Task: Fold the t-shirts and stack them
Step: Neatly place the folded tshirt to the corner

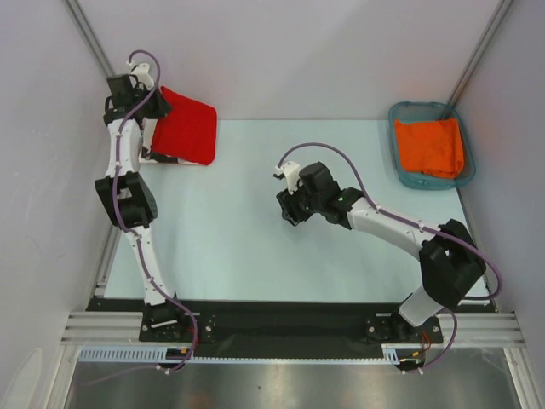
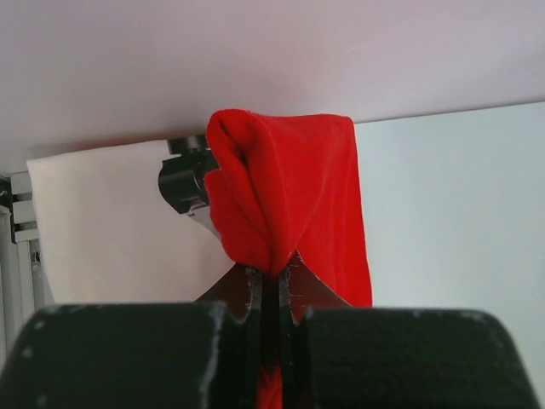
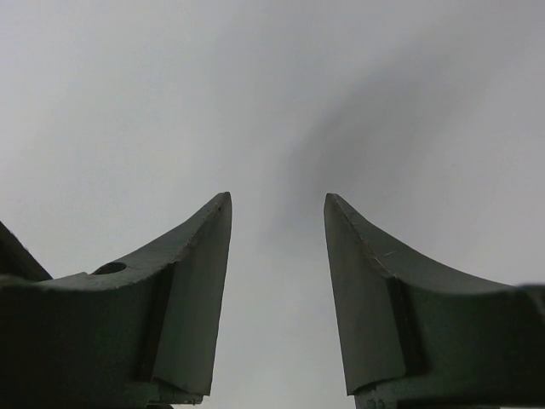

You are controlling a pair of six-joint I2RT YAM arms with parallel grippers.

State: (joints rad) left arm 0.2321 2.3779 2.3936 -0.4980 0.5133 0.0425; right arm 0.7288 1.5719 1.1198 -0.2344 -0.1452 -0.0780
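Filling teal basket [image 1: 436, 182]: orange cloth [image 1: 430, 146]

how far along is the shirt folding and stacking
Looks done: the red t-shirt is folded into a compact rectangle, and the white t-shirt lies flat at the table's far left corner. In hand: the left tool is shut on the red one's edge, holding it over the white one. Left: letting go so it rests on the stack. The right tool is open and empty. An orange cloth sits in the teal basket.
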